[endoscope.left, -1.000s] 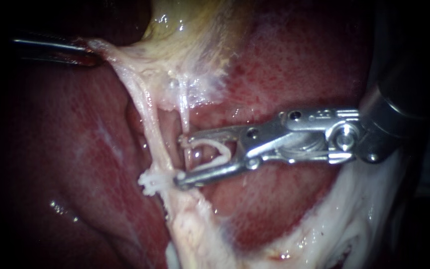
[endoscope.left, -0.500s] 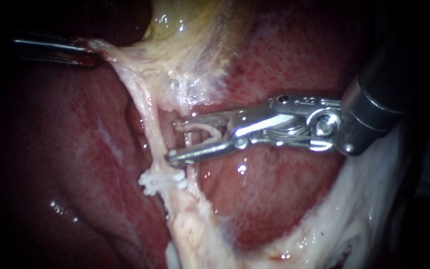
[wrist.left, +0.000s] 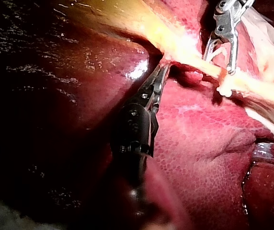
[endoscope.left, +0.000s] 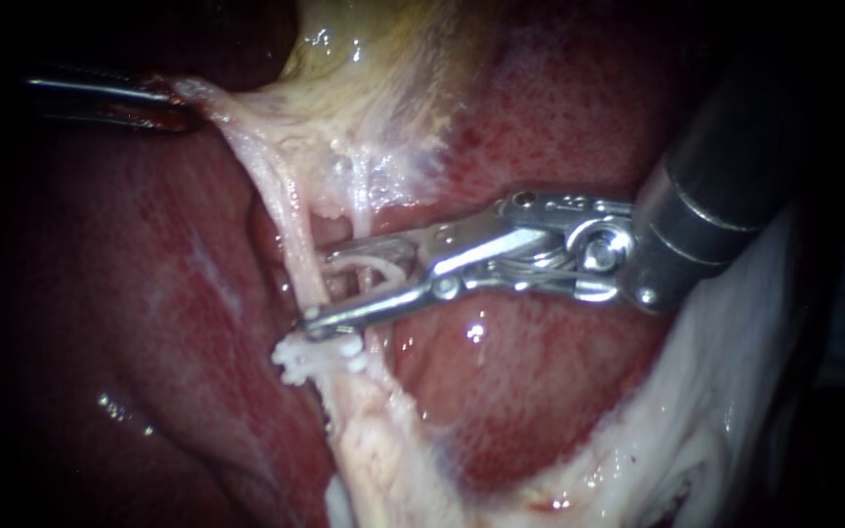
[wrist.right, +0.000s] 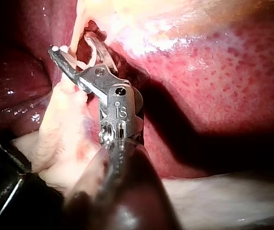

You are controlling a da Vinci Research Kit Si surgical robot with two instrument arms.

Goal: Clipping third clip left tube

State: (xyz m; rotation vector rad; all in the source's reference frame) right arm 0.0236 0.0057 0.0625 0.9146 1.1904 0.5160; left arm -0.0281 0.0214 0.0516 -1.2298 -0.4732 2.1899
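Note:
My right instrument (endoscope.left: pixel 320 288) comes in from the upper right. Its jaws stand apart and hold a white clip (endoscope.left: pixel 374 266) seated between them. They straddle the pale left tube (endoscope.left: pixel 290 225), just above a white clip (endoscope.left: pixel 305 360) that sits closed on that tube. A thinner right tube (endoscope.left: pixel 360 200) runs beside it and passes between the jaws too. My left instrument (endoscope.left: pixel 173 106) is shut on pale tissue at the gallbladder (endoscope.left: pixel 383 59) edge and holds it taut. The right wrist view shows the right instrument (wrist.right: pixel 74 45) with the tube between its jaws.
Red liver (endoscope.left: pixel 559 117) surrounds the tubes on both sides. White fatty tissue (endoscope.left: pixel 696 420) lies below the right instrument's shaft. In the left wrist view my left instrument (wrist.left: pixel 161 72) grips the pale strand, with the right instrument (wrist.left: pixel 221 45) ahead of it.
My right instrument has moved left and slightly up. Its jaws now reach across the left tube above the seated clip and stand closer together. The left instrument has not moved.

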